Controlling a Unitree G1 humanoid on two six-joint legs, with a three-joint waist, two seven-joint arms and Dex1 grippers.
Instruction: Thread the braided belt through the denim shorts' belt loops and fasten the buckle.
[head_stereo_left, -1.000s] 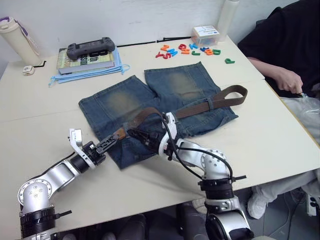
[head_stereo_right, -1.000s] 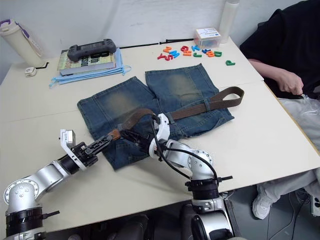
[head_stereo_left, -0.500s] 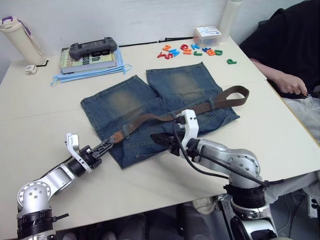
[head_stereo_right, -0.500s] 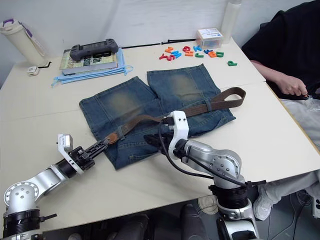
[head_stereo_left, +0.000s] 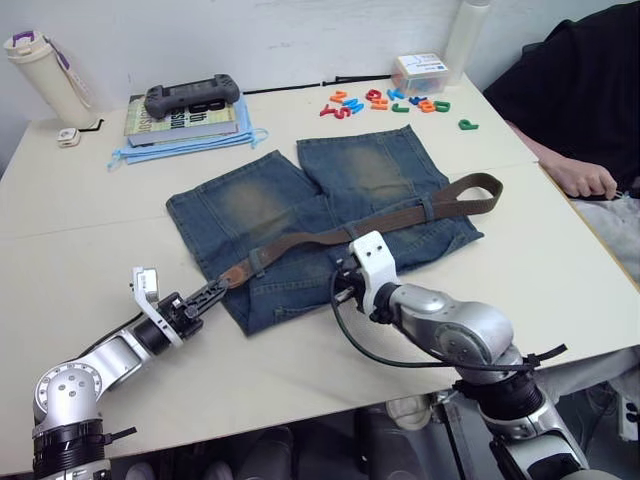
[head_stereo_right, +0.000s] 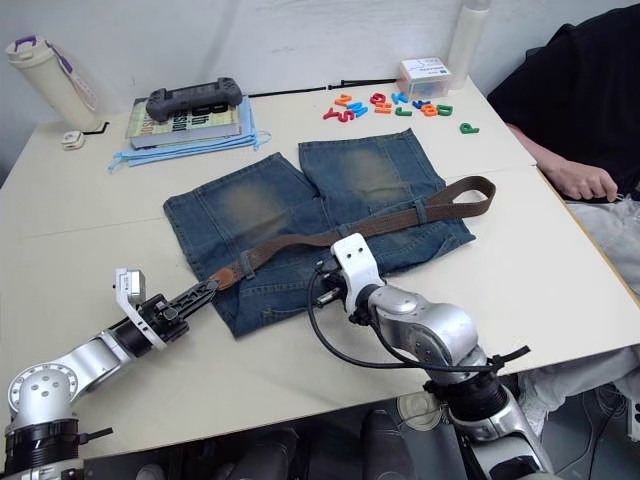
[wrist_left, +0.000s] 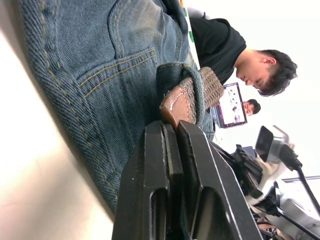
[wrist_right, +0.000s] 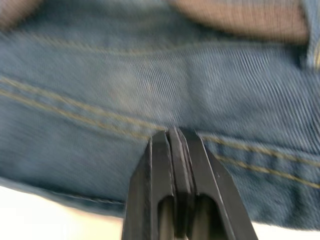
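A pale cream bench (head_stereo_left: 80, 220) carries the denim shorts (head_stereo_left: 300, 200), spread flat near its middle, with the braided belt (head_stereo_left: 400, 215) lying across them and its looped end resting off the right side of the denim. Toward the far left corner lie a book (head_stereo_left: 180, 115) on a light blue mask (head_stereo_left: 190, 143), a cream bottle (head_stereo_left: 45, 75) and a small white round object (head_stereo_left: 68, 138). Coloured plastic letters (head_stereo_left: 385, 100) and a small clear box (head_stereo_left: 420, 72) lie at the far right.
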